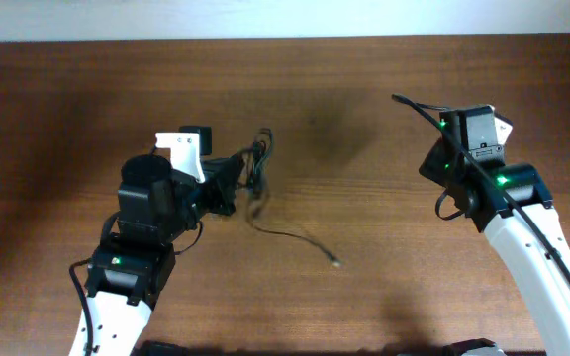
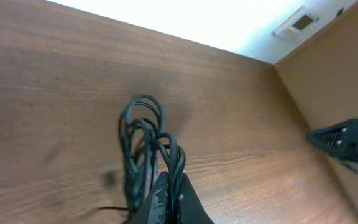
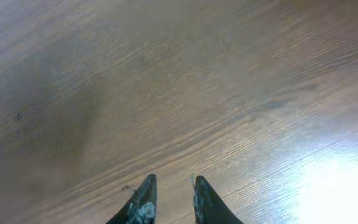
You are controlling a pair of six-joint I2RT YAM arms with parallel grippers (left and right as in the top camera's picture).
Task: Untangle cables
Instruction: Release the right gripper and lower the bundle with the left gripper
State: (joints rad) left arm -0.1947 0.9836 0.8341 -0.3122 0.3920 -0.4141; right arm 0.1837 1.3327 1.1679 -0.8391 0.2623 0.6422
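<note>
**Left tool has the bundle, most of the work ahead**

We see the left tool (image 2: 169,198) pressed together on the thin black looped cables (image 2: 145,137), pinching the bunch near its lower end. In the wrist view the loops stand up off the dark brown wooden counter (image 1: 364,79) and overlap each other. From overhead, that clump sits left of centre, and one loose strand trails away to a small plug end (image 1: 336,263) lying flat on the wood.

Over on the far side, the right tool (image 3: 173,198) hangs over bare wood. Its fingers are spread only a little and there's nothing between them.

Our read is that this is early going. One strand is partly drawn out, but the loops are bunched together, nothing is laid out separately, and the right arm has yet to join in.
</note>
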